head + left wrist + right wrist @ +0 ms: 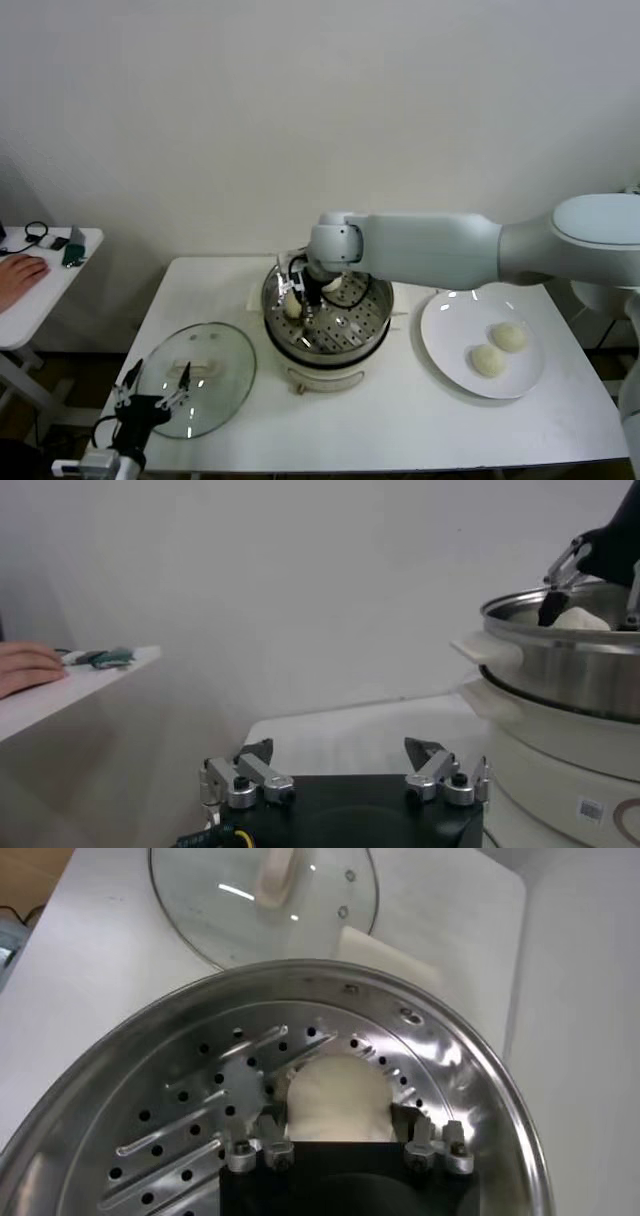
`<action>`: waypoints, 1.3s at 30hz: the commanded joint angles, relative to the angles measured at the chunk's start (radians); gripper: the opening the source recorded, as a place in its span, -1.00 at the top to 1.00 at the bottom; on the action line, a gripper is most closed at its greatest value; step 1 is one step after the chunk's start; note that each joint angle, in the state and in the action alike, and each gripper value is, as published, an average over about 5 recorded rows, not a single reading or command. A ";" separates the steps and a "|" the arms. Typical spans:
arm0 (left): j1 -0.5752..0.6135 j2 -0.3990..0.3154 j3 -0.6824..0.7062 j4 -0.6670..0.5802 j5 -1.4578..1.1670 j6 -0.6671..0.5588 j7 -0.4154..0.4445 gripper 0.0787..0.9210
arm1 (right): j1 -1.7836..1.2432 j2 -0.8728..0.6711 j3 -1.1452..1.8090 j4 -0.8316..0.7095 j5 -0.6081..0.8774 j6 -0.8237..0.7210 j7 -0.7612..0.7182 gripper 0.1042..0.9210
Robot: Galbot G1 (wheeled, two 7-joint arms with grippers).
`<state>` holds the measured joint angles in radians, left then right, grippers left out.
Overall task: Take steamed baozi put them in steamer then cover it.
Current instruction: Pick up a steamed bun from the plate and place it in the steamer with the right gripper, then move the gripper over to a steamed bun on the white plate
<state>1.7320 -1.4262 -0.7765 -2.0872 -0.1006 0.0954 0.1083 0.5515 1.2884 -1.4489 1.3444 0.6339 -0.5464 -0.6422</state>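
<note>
Right wrist view: a bun [335, 1098] sits on the steamer's [480, 1098] perforated floor between the right gripper's [345, 1138] spread fingers, seemingly released; two buns [498, 348] wait on the plate [440, 335], lid [200, 378] on the worktop [400, 420]. Risk, as a judgement: dough sticking to a finger could drag the bun on withdrawal. Left gripper [150, 393] idles released near the lid; no legible writing.

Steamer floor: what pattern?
Shiny steel steamer floor, perforated with round holes and raised slot ribs; clearest in the right wrist view.
</note>
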 commanded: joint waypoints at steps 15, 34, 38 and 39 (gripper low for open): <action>0.003 0.002 0.003 -0.020 0.001 0.011 0.008 -0.77 | 0.480 -0.368 -0.326 0.067 0.107 0.300 -0.381 -0.76; 0.019 -0.016 0.000 -0.021 0.007 0.000 0.004 -0.77 | 0.190 -0.853 -0.337 0.056 -0.270 0.442 -0.406 -0.76; 0.026 -0.021 -0.002 -0.022 0.013 -0.002 0.003 -0.77 | -0.012 -0.887 -0.167 0.045 -0.325 0.424 -0.385 -0.76; 0.028 -0.022 -0.002 -0.022 0.014 -0.002 0.003 -0.77 | -0.058 -0.890 -0.128 0.043 -0.336 0.419 -0.377 -0.76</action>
<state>1.7540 -1.4437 -0.7777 -2.1097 -0.0922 0.0944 0.1121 0.8036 0.5670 -1.7745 1.3938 0.4591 -0.1588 -1.0203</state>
